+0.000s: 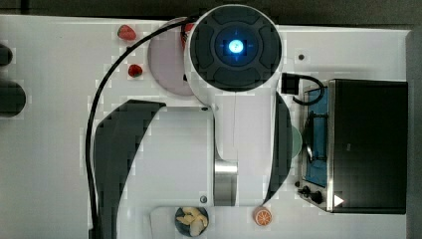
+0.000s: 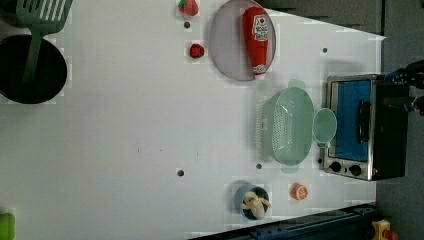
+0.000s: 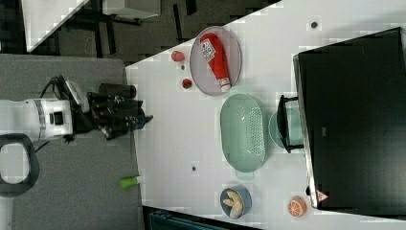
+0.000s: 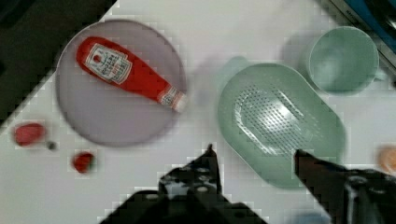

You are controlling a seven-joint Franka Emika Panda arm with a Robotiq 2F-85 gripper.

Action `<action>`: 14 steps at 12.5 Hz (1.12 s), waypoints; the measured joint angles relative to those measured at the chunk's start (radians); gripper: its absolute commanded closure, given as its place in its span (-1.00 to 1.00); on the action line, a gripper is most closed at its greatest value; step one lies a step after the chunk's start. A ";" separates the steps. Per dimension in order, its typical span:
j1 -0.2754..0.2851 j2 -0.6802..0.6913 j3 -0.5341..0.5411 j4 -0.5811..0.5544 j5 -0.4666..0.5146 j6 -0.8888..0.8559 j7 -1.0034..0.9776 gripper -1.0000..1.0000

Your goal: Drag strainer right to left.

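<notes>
The strainer [image 2: 290, 125] is a pale mint-green oblong colander with a dotted bottom, standing on the white table between the greyish-pink plate and the toaster oven. It also appears in the right view as the strainer [image 3: 242, 132] and in the wrist view as the strainer [image 4: 280, 121]. My gripper [image 4: 254, 156] is open and hangs well above the table. Its two dark fingers [image 4: 210, 161] frame the strainer's near rim without touching it, and nothing is held. In the right view the gripper [image 3: 143, 120] points toward the table from the right view's left.
A small mint cup [image 2: 325, 126] touches the strainer on the oven side. The toaster oven [image 2: 365, 125] stands just beyond it. A ketchup bottle [image 2: 256, 40] lies on the plate [image 2: 225, 45]. Two strawberries [image 2: 197, 50], a banana bowl [image 2: 252, 200], an orange slice [image 2: 299, 191] and a black pan [image 2: 30, 70] are also on the table.
</notes>
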 measured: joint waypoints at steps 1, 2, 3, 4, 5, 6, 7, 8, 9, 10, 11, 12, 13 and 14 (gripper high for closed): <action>-0.004 -0.057 -0.004 -0.045 -0.003 -0.107 0.036 -0.60; -0.010 -0.140 -0.012 -0.096 -0.002 -0.179 0.067 -0.82; -0.012 -0.223 -0.020 -0.122 0.003 -0.216 0.082 -0.99; -0.009 -0.297 -0.034 -0.130 0.017 -0.217 0.084 -1.00; -0.014 -0.346 -0.038 -0.124 0.025 -0.201 0.085 -1.00; -0.021 -0.377 -0.038 -0.121 0.015 -0.170 0.093 -1.00; -0.024 -0.390 -0.038 -0.125 0.000 -0.138 0.115 -1.00; -0.033 -0.388 -0.037 -0.141 0.002 -0.096 0.134 -1.00; -0.037 -0.376 -0.037 -0.170 -0.001 -0.046 0.153 -1.00; -0.032 -0.346 -0.041 -0.212 -0.015 0.016 0.188 -1.00; -0.030 -0.299 -0.043 -0.261 -0.009 0.076 0.214 -1.00; -0.032 -0.245 -0.039 -0.319 0.007 0.146 0.234 -1.00; -0.028 -0.189 -0.038 -0.390 0.004 0.229 0.273 -1.00; -0.022 -0.127 -0.038 -0.460 0.005 0.309 0.319 -1.00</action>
